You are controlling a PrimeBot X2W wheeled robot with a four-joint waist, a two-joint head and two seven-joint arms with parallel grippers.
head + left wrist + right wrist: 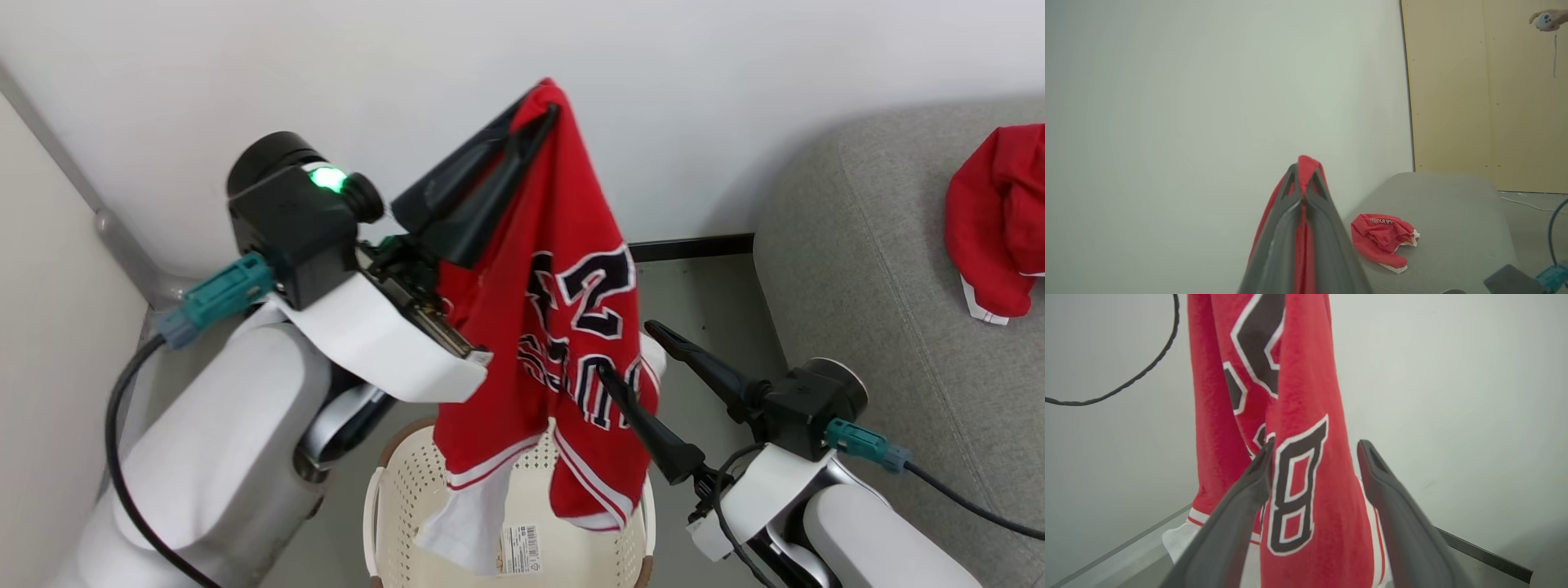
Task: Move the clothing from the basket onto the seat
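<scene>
Left tool (549,110) clamps the jersey (522,245), right tool (633,351) gapes around it; swinging right, I could snag its tail on the basket (384,490)

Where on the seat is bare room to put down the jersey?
Bare: the grey strip of the seat between its rounded edge nearest the basket and the red garment lying on it. Crowded: above the basket, where the jersey hangs from the shut left tool, with the open right tool against it.

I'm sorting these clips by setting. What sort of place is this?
Probably a mock living-room corner indoors: a grey sofa seat, a laundry basket on the floor, and a plywood panel behind.
</scene>
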